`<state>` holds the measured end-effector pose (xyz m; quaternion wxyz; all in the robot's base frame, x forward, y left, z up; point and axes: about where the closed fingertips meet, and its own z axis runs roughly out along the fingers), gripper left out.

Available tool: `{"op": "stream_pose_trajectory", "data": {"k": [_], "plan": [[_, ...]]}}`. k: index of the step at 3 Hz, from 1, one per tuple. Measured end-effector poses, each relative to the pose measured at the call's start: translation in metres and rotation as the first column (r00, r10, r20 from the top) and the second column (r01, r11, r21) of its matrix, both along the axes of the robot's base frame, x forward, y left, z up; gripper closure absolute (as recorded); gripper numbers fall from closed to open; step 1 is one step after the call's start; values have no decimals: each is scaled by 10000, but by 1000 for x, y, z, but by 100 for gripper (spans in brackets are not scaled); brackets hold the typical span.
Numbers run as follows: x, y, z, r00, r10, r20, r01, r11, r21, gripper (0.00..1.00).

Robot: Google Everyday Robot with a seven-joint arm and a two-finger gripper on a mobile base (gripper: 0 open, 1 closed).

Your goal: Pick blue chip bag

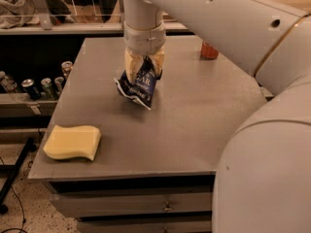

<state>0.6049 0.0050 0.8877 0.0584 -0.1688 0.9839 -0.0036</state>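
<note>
The blue chip bag is a crinkled dark navy foil bag with white lettering. It hangs upright near the middle back of the grey table, its lower end just above or barely touching the top. My gripper comes straight down from the arm above, and its yellowish fingers are shut on the bag's upper part, one on each side.
A yellow sponge lies at the table's front left corner. A red cola can stands at the back right, partly behind my arm. Several cans sit on a lower shelf to the left. My large white arm fills the right side.
</note>
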Motion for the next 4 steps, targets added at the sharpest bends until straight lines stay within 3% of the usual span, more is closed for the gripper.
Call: {"op": "stream_pose_trajectory", "data": {"k": [2, 4], "plan": [[2, -15, 46, 9953, 131, 956, -94, 9992, -391, 100], [10, -26, 90, 9818, 431, 1850, -300, 9969, -731, 100]]}}
